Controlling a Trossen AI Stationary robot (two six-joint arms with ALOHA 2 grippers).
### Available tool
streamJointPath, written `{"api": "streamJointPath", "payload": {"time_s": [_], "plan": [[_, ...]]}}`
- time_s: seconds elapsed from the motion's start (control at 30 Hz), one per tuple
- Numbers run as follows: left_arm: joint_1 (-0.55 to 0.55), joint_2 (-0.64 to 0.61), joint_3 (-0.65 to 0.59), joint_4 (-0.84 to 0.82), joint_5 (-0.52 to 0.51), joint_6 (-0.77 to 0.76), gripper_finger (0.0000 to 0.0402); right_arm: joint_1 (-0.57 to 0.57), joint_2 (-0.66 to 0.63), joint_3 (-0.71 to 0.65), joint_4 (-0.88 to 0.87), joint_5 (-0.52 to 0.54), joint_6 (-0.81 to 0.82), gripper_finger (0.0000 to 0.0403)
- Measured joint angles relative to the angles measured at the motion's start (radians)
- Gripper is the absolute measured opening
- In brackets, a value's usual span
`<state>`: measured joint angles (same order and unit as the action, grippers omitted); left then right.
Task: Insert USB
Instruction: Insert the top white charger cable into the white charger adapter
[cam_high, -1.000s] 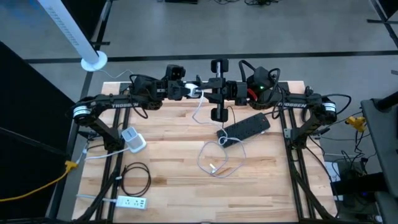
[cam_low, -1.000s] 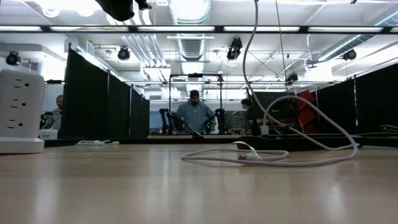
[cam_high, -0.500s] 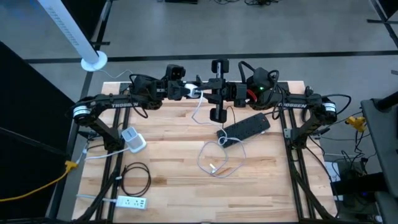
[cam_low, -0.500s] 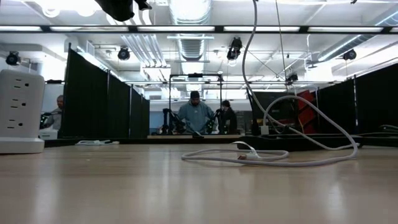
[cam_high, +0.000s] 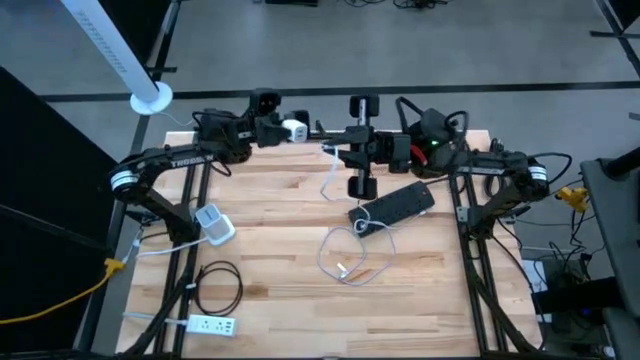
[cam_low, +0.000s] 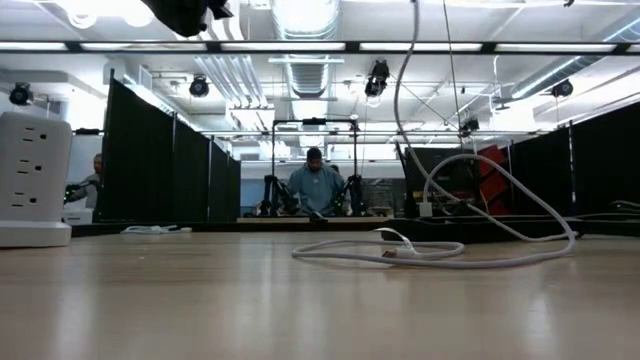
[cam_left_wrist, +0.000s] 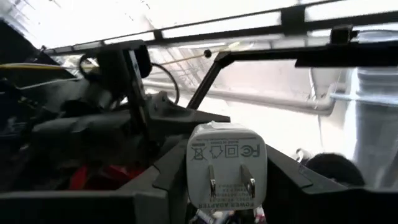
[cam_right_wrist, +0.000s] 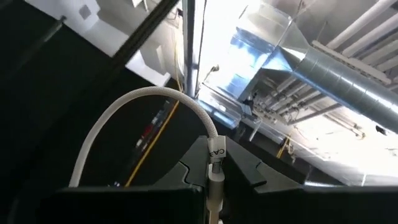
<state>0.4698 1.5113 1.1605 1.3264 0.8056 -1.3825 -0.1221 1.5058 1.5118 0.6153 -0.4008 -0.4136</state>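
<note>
A white power adapter (cam_left_wrist: 226, 165) sits between the fingers of my left gripper (cam_high: 290, 130), high above the table's far edge, with its two prongs facing the wrist camera. To its right, apart from it, my right gripper (cam_high: 338, 152) is shut on a white USB cable (cam_right_wrist: 155, 102). From there the cable drops to the table, where it lies in loose loops (cam_high: 347, 255), also seen as the loops (cam_low: 430, 250) in the low view. The cable's plug end is hidden between the fingers. My left gripper pinches the adapter's two side faces (cam_left_wrist: 193, 180) between its two fingers. The fingers slant upward, and the adapter is lifted well clear of the table. My right gripper pinches the cable close to one end, just below a small label (cam_right_wrist: 215, 150). The fingers slant upward. The cable arches over from them (cam_right_wrist: 186, 99) and hangs slack down to the table.
A black power strip (cam_high: 395, 205) lies right of the cable loops. On the left are a white outlet cube (cam_high: 213, 222), a black cable coil (cam_high: 218, 285) and a white power strip (cam_high: 212, 324). People stand in the room beyond the table (cam_low: 315, 185).
The two grippers stood close together over the far edge; now they are apart. My left gripper has swung toward the table's far left with the adapter and rolled a little. My right gripper has shifted slightly right with the cable.
</note>
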Motion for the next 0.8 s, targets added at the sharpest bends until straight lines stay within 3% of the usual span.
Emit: {"api": "streamJointPath", "payload": {"time_s": [0.2, 0.33, 0.47, 0.57, 0.67, 0.8], "plan": [[0.028, -0.046, -0.081, -0.200, 0.110, 0.236, 0.0129, 0.035, -0.106, 0.000, -0.417, 0.206, 0.111, 0.0014], [0.025, -0.114, -0.188, -0.617, 0.117, 0.590, 0.0129, 0.087, -0.167, 0.000, -0.693, 0.290, 0.196, 0.0014], [-0.016, -0.181, -0.264, -1.099, -0.064, 1.040, 0.0129, 0.154, -0.212, 0.000, -0.918, 0.424, 0.295, 0.0014], [-0.066, -0.189, -0.292, -1.293, -0.288, 1.281, 0.0129, 0.181, -0.228, 0.000, -1.042, 0.484, 0.389, 0.0014], [-0.110, -0.142, -0.352, -1.263, -0.380, 1.351, 0.0129, 0.190, -0.217, 0.000, -1.105, 0.511, 0.475, 0.0014], [-0.160, -0.024, -0.433, -1.109, -0.430, 1.295, 0.0129, 0.203, -0.190, 0.000, -1.112, 0.536, 0.508, 0.0014]]}}
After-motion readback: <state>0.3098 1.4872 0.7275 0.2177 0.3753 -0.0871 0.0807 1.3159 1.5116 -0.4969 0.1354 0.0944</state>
